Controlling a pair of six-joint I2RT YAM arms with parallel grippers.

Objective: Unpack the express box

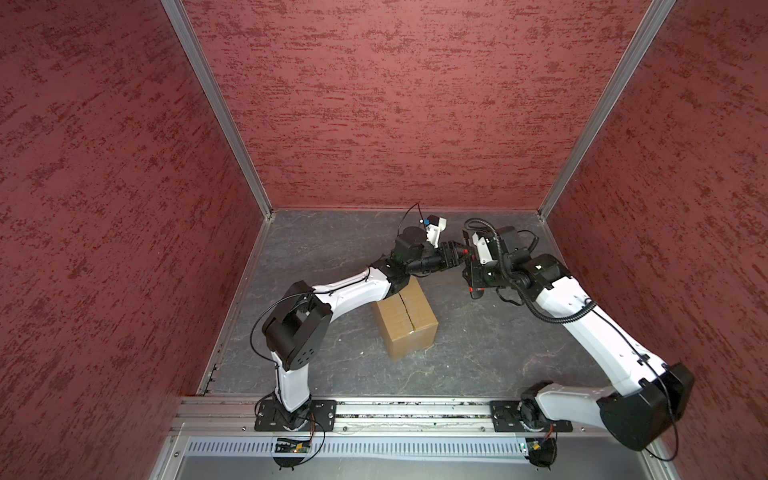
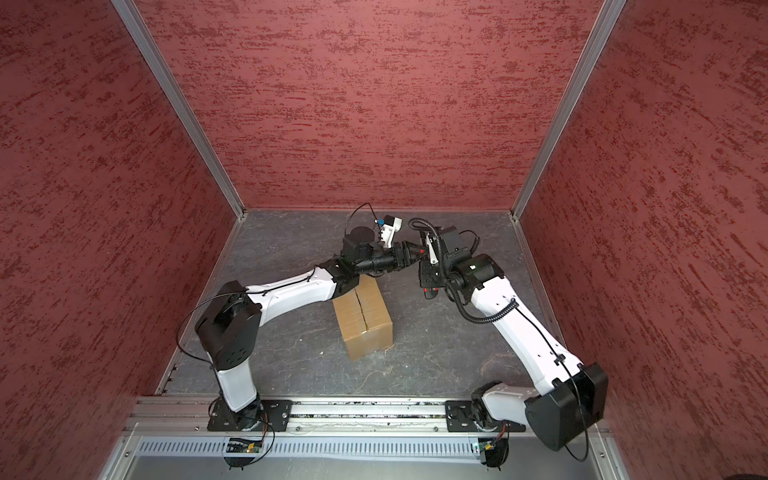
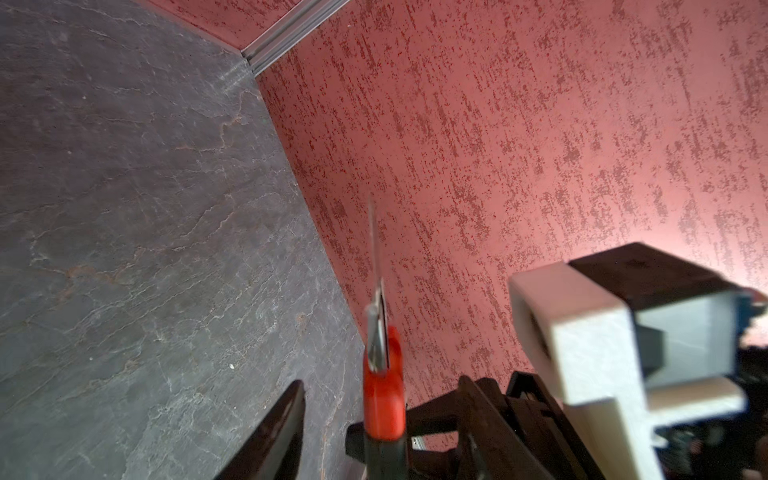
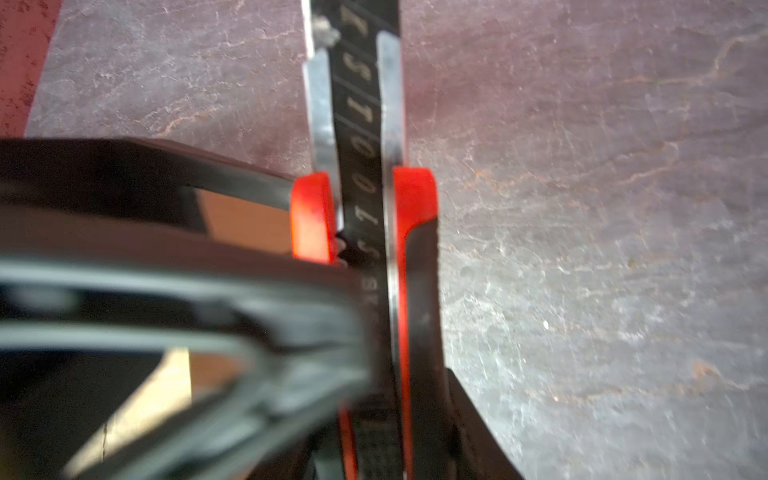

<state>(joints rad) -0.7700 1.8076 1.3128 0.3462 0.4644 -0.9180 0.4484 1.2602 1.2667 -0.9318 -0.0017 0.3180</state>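
Observation:
The express box (image 1: 409, 320) (image 2: 363, 320) is a plain brown carton standing on the grey table, its top flaps shut along a centre seam. My left forearm crosses above its far end. To the right of the box's far end both grippers meet in the air at a red-and-black utility knife (image 3: 382, 399) (image 4: 415, 195) with its blade (image 4: 361, 124) out. My right gripper (image 1: 471, 270) (image 4: 382, 449) is shut on the knife's handle. My left gripper (image 1: 459, 251) (image 3: 374, 436) is open, its fingers (image 3: 274, 432) standing apart on either side of the knife's red end.
Red textured walls (image 1: 395, 124) close the table on the left, back and right. An aluminium rail (image 1: 415, 411) with both arm bases runs along the front edge. Bare grey table (image 1: 478, 353) lies around the box.

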